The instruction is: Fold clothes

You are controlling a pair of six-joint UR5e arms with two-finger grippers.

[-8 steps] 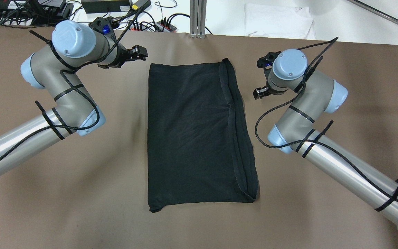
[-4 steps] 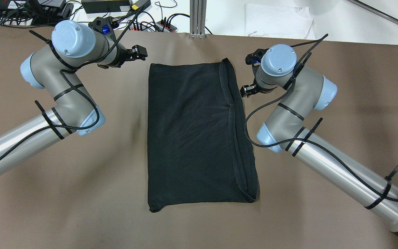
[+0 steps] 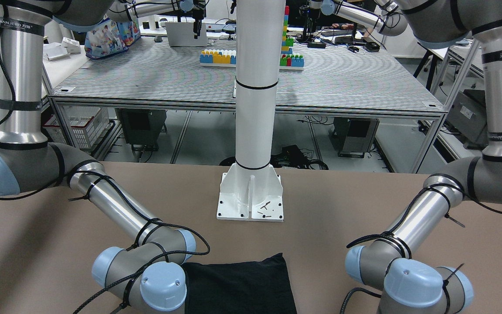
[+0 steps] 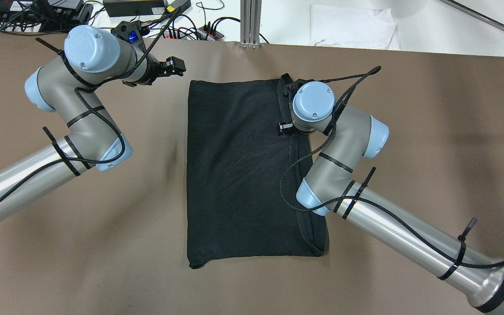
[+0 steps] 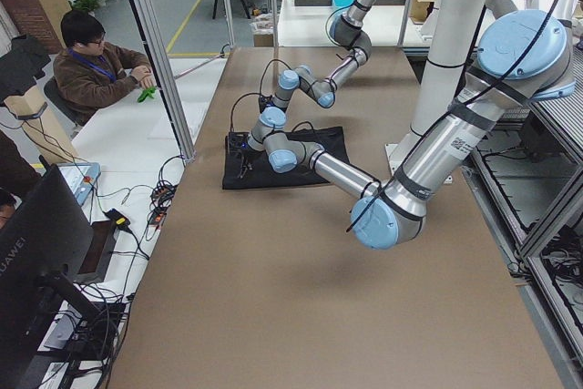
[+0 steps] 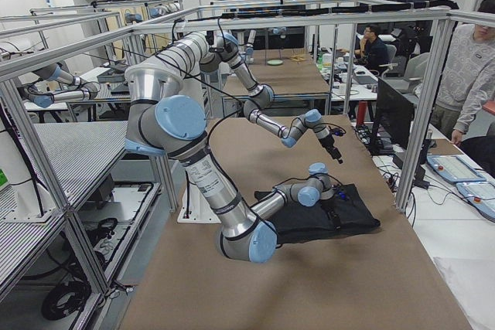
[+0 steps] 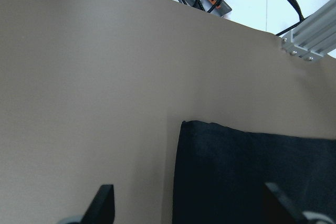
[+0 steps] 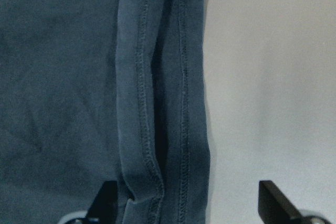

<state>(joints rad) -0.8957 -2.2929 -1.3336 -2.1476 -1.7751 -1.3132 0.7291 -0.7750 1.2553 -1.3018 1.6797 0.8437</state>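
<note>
Right wrist-mounted | dark cloth [image 8: 58, 77] — stitched hems (knit) | matte table [image 8: 268, 77]

Bright, even overhead light casts soft shadows; the pictures are sharp.

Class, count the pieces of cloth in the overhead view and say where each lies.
2. A black cloth lies in the middle of the table; a white cloth lies past its far edge. Others may be hidden.
</note>
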